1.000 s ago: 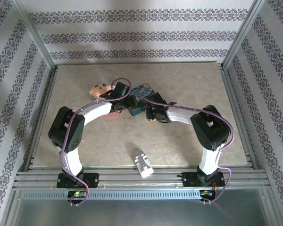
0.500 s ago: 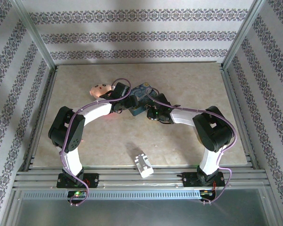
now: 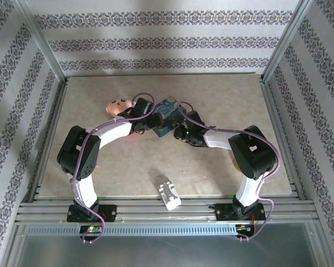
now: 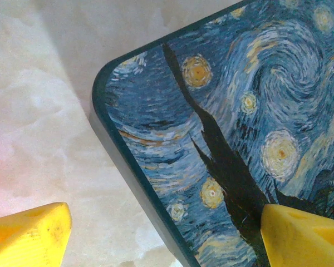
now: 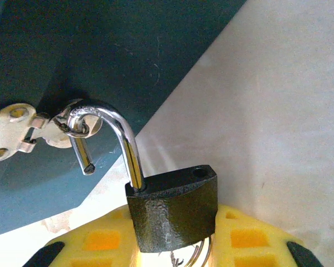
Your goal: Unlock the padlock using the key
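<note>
In the right wrist view the dark grey padlock [image 5: 172, 211] sits between the yellow pads [image 5: 94, 242] of my right gripper [image 5: 172, 247], which is shut on its body. Its silver shackle [image 5: 119, 139] stands open, with the free end hooked through the ring of the hasp [image 5: 16, 130] on the blue tin [image 5: 100, 50]. Under the padlock a thin wire ring [image 5: 199, 256] shows; the key is hidden behind the body. My left gripper [image 4: 166, 239] is open, straddling a corner of the tin's painted lid [image 4: 222, 122]. From above, both grippers [image 3: 150, 119] [image 3: 181, 127] meet at the tin [image 3: 168, 107].
A doll's head [image 3: 118, 105] lies left of the tin, beside the left wrist. A white plastic block [image 3: 169, 194] rests near the table's front edge between the arm bases. Metal frame posts and patterned walls close in the table [image 3: 228, 94].
The right wrist has drawn back a little from the tin with the padlock in its grip, and the forearm has swung with it. The left arm has stayed still.
</note>
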